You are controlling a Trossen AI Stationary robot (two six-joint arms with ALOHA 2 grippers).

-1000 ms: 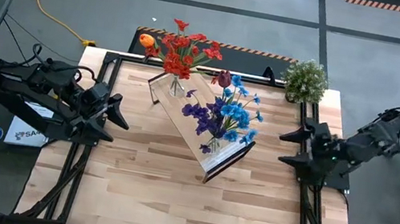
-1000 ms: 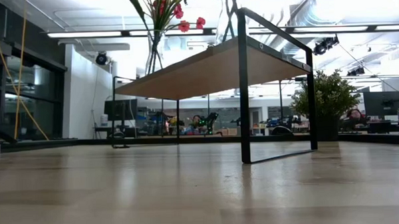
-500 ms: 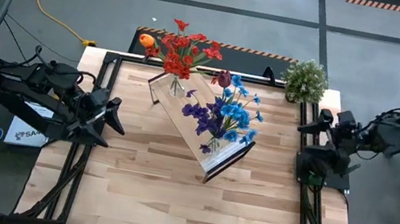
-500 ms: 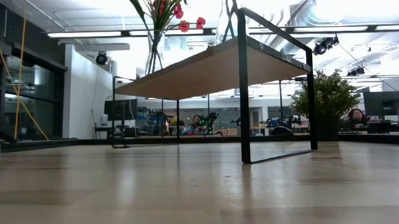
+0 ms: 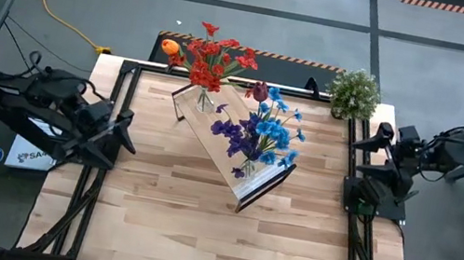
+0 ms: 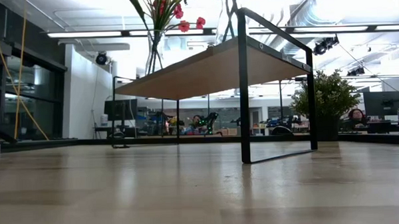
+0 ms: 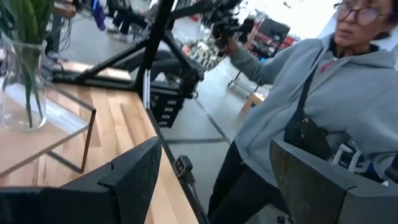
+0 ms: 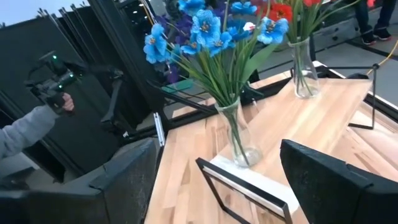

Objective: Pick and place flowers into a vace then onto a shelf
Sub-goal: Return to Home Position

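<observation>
Starting at the left of the high view, the left gripper (image 5: 123, 131) is hanging over the left edge of the worktop (image 5: 197, 228), its fingers spread wide with nothing between them.

Moving to the centre, the shelf (image 5: 212, 117) is lying on a diagonal. Its long axis is running from upper left to lower right, with the white-edged end at the lower right. Both bunches are standing on it in clear vases (image 5: 205, 100): the red flowers (image 5: 210, 60) at the upper-left end, the blue and purple flowers (image 5: 260, 130) toward the lower-right end. So the task's things are sitting to the right of the left gripper and well apart from it.

Over at the right edge, the right gripper (image 5: 362, 154) is gaping apart too, empty, and facing in toward the shelf's white end. I'm judging it the nearer arm to the blue bunch, and the left one nearer to the red. Pulling away to rest looks free of the shelf on both sides. A potted plant (image 5: 354, 92) is standing at the upper-right corner, just above the right gripper.

As for writing, a white box (image 5: 25, 152) under the left arm is showing a few dark letters, starting "SA", partly hidden under the arm.
</observation>
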